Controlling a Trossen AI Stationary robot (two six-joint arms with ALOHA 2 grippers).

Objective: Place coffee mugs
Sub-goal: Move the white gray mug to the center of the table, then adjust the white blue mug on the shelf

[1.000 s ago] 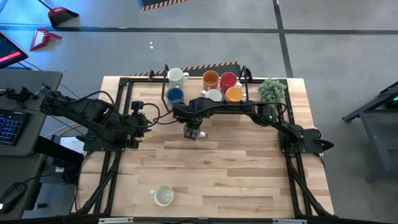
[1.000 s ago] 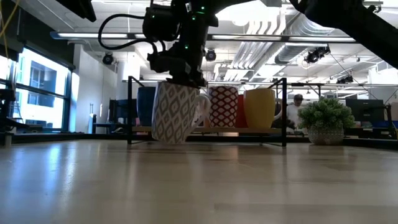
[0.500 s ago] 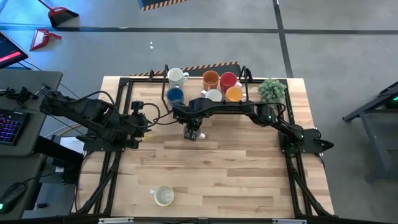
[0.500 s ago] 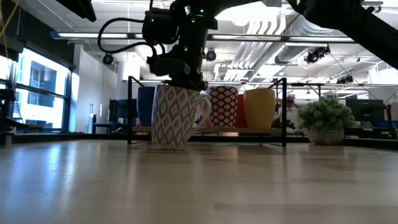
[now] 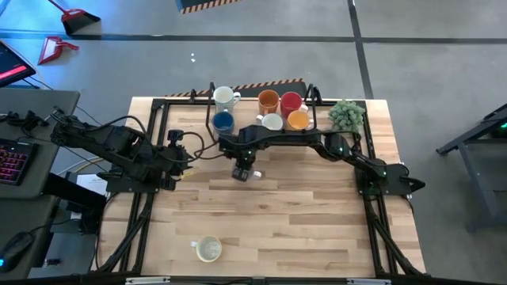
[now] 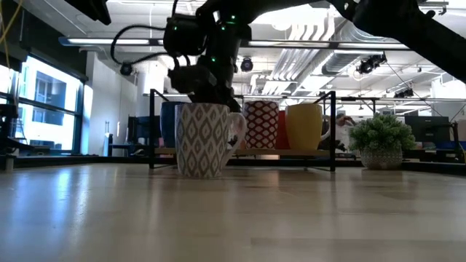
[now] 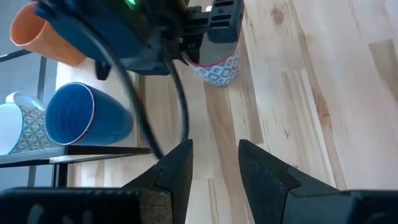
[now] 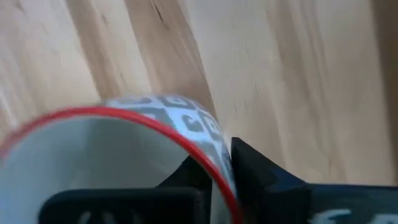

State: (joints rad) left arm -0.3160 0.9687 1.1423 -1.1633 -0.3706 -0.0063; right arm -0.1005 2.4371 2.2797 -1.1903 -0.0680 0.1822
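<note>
Low view shows what high view can't: the patterned mug (image 6: 203, 140) sits upright w/ its base flat on the table (image 6: 233, 218), handle to the right, diamond pattern on its wall. High view hides most of that mug under the right gripper (image 5: 245, 168) but gives the layout: mug is on the tabletop just in front of the rack (image 5: 317, 107), a bit left of centre. Right wrist view adds the red rim and white inside of the mug (image 8: 124, 155), w/ one dark finger inside the rim and one outside.

Mug's long axis is vertical, mouth up.

Right gripper: fingers straddle the mug wall at the rim, gap narrow; whether they press it or have just let go I can't tell. Left gripper (image 7: 214, 165) hangs over bare wood at the table's left side, fingers part-open, nothing between them, pointing down toward the table's middle.

Other mugs per high view: white mug (image 5: 225, 97) and blue mug (image 5: 223, 121) at rack's left end; orange mug (image 5: 268, 100), red mug (image 5: 291, 101), a cream mug (image 5: 272, 121) and yellow-orange mug (image 5: 298, 119) grouped to the right. One more cream mug (image 5: 208, 248) sits alone near the front edge, well apart. Potted plant (image 5: 346, 114) stands at the rack's right end.
</note>
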